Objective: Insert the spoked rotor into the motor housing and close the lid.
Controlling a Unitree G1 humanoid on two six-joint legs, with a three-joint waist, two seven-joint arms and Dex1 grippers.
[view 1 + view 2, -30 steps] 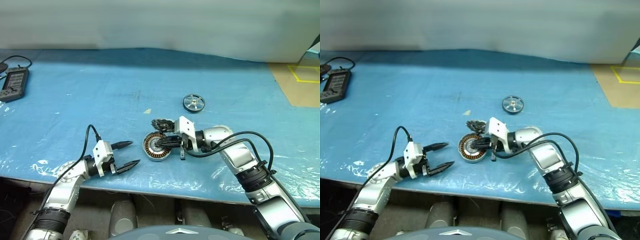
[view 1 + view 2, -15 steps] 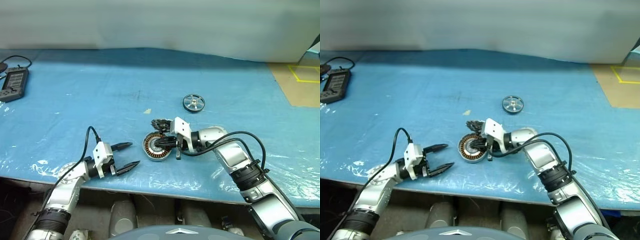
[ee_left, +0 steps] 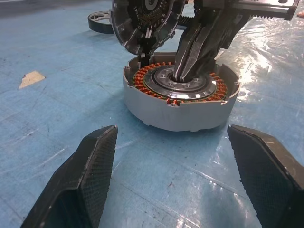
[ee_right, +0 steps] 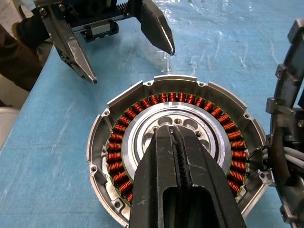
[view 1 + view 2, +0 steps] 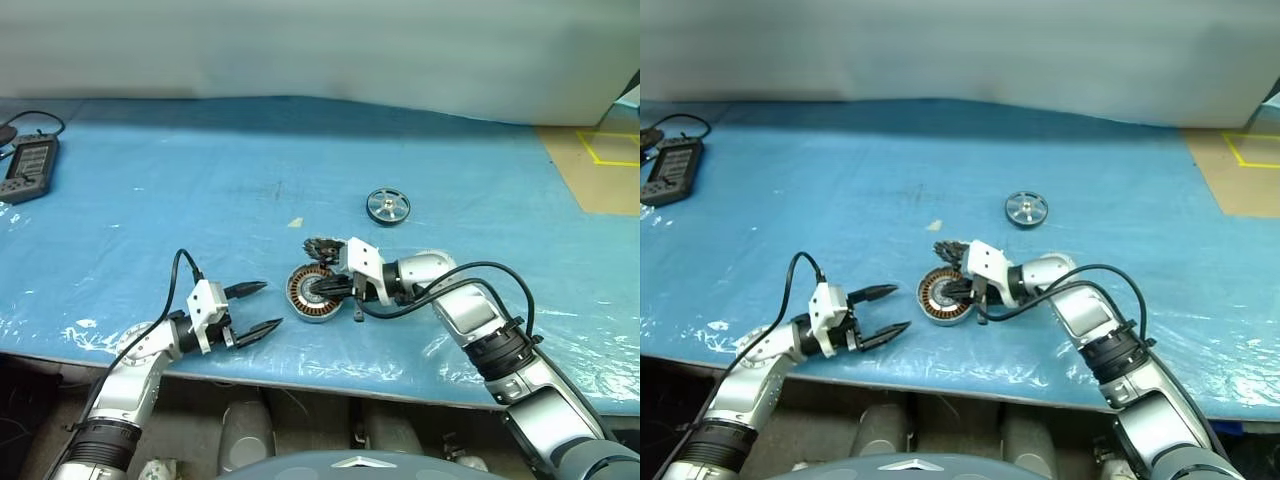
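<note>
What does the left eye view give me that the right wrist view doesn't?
Left eye alone: the spoked wheel lying apart farther back on the blue mat, and the handheld device at the mat's far left edge. Right wrist alone: the housing's copper windings and hub holes close up. Both: the motor housing, the shut right gripper over its hub, and the open left gripper facing it, not touching.

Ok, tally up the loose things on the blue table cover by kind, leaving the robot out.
Motor housing: 1
Silver spoked wheel: 1
Dark toothed disc: 1
Handheld device with a cable: 1
Pale scrap: 1
Total: 5
</note>
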